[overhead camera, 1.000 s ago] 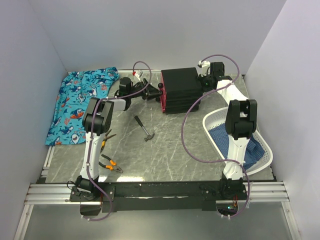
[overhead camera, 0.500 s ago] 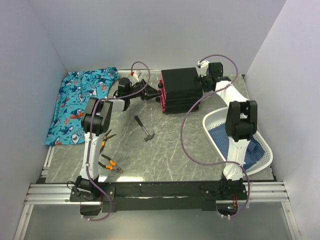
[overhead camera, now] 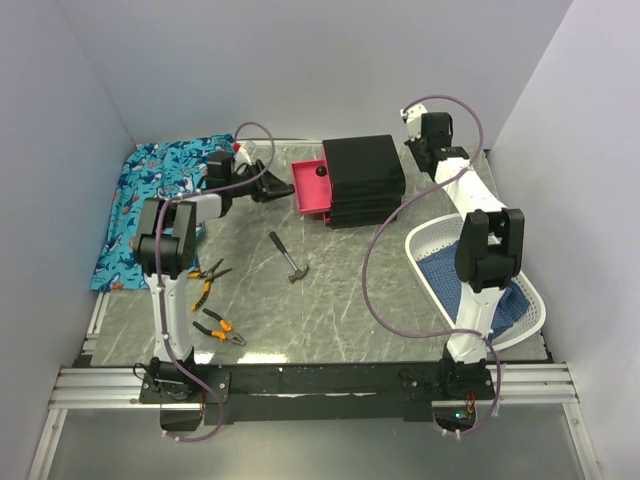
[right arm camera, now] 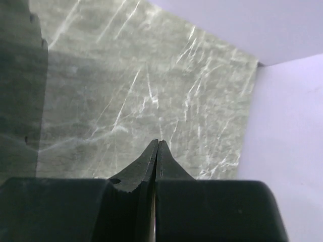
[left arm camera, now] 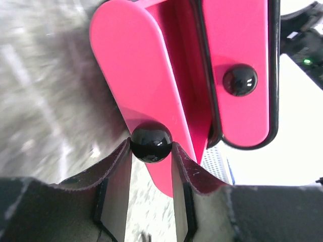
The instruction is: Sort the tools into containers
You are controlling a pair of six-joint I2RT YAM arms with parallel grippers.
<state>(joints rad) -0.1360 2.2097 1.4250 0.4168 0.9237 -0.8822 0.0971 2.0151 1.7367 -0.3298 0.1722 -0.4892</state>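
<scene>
At the back of the worktop [overhead camera: 340, 300], calling the far wall 12 o'clock, the left claw [overhead camera: 275, 188] is clamped on the black round knob [left arm camera: 151, 142] of one pink drawer [overhead camera: 308, 190]. That drawer sticks out of the black cabinet [overhead camera: 365, 165] toward 9 o'clock. I can't tell which of the stack it is. A neighbouring drawer's knob [left arm camera: 239, 79] sits free, with its front flush in the cabinet frame.

The bit that matters for whatever comes next, I reckon: the open drawer lies at 3 o'clock from the left claw, and its slide axis runs 3 to 9. The hammer [overhead camera: 288, 257] lies on the worktop at about 6 o'clock from that claw, well apart from the drawer. Its handle points to 11 and its head to 5, so it sits skewed to the drawer's long side. The orange-handled pliers [overhead camera: 221, 330] are further down toward 7, near the left arm's base. Another small tool [overhead camera: 207, 280] sits just above them, a second pair of orange-handled pliers.

The right claw [right arm camera: 156, 151] has its tips pressed together on nothing. It's parked beside the cabinet at about 1 o'clock, so the left arm is clearly the nearer one to every tool. My guess is it has to let go of the knob first.
</scene>
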